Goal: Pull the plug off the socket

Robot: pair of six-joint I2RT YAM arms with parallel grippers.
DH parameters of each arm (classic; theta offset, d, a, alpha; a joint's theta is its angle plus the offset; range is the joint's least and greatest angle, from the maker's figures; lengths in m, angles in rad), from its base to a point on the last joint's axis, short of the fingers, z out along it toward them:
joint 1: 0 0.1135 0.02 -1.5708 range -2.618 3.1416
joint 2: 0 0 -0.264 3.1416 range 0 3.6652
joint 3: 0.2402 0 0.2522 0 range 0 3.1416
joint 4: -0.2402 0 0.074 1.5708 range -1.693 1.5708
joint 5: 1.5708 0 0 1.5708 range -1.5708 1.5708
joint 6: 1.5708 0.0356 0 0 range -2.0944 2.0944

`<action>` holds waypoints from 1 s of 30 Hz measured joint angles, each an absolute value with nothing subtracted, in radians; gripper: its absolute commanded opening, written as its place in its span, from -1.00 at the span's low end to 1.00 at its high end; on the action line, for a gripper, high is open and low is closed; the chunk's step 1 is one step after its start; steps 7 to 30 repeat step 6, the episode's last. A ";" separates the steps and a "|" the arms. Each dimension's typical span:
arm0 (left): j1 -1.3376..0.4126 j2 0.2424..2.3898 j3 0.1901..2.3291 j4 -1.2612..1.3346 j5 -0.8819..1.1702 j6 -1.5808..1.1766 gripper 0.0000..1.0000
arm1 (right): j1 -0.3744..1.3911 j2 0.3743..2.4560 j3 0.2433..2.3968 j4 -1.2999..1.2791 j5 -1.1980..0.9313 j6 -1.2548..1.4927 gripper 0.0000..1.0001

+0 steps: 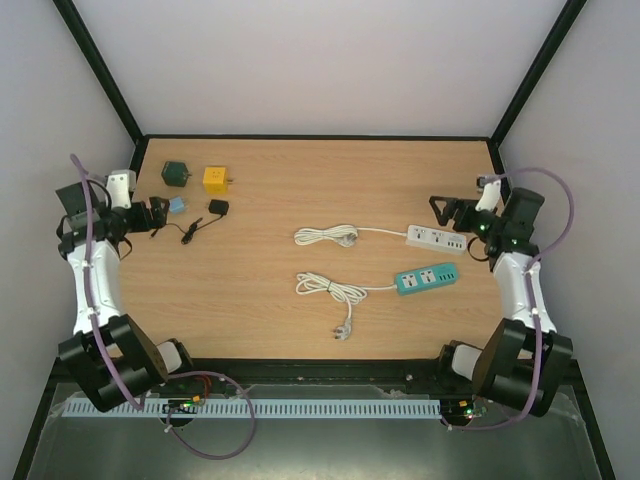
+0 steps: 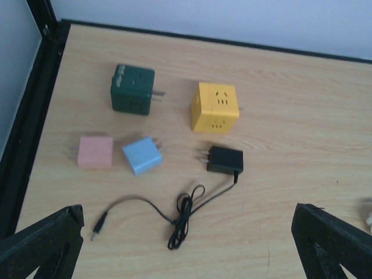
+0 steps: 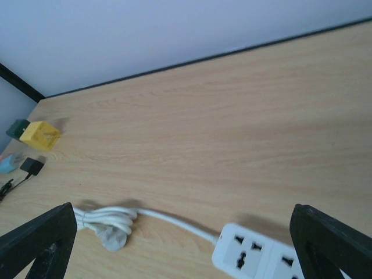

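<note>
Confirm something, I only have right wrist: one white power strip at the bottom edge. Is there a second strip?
Observer: Yes. A teal power strip lies nearer the arms than the white power strip.
Operator: Anything plugged into the teal one?
Observer: Nothing that the top view shows. Its cord's plug lies loose on the table.
Operator: Left gripper?
Observer: The left gripper is open and holds nothing. It sits at the table's left edge, close to the light blue adapter.
</note>
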State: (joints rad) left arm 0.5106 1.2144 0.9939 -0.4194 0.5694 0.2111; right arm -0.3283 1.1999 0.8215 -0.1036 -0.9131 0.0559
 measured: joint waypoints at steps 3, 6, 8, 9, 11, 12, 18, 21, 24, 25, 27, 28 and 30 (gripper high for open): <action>0.509 1.196 0.945 -0.406 0.567 0.216 0.99 | -0.328 1.161 0.750 -0.076 -0.908 0.087 0.97; 0.505 1.197 0.928 -0.391 0.567 0.213 0.99 | -0.328 1.151 0.743 -0.063 -0.905 0.100 0.97; 0.505 1.197 0.928 -0.391 0.567 0.213 0.99 | -0.328 1.151 0.743 -0.063 -0.905 0.100 0.97; 0.505 1.197 0.928 -0.391 0.567 0.213 0.99 | -0.328 1.151 0.743 -0.063 -0.905 0.100 0.97; 0.505 1.197 0.928 -0.391 0.567 0.213 0.99 | -0.328 1.151 0.743 -0.063 -0.905 0.100 0.97; 0.505 1.197 0.928 -0.391 0.567 0.213 0.99 | -0.328 1.151 0.743 -0.063 -0.905 0.100 0.97; 0.505 1.197 0.928 -0.391 0.567 0.213 0.99 | -0.328 1.151 0.743 -0.063 -0.905 0.100 0.97; 0.505 1.197 0.928 -0.391 0.567 0.213 0.99 | -0.328 1.151 0.743 -0.063 -0.905 0.100 0.97; 0.505 1.197 0.928 -0.391 0.567 0.213 0.99 | -0.328 1.151 0.743 -0.063 -0.905 0.100 0.97; 0.505 1.197 0.928 -0.391 0.567 0.213 0.99 | -0.328 1.151 0.743 -0.063 -0.905 0.100 0.97; 0.505 1.197 0.928 -0.391 0.567 0.213 0.99 | -0.328 1.151 0.743 -0.063 -0.905 0.100 0.97; 0.505 1.197 0.928 -0.391 0.567 0.213 0.99 | -0.328 1.151 0.743 -0.063 -0.905 0.100 0.97; 0.505 1.197 0.928 -0.391 0.567 0.213 0.99 | -0.328 1.151 0.743 -0.063 -0.905 0.100 0.97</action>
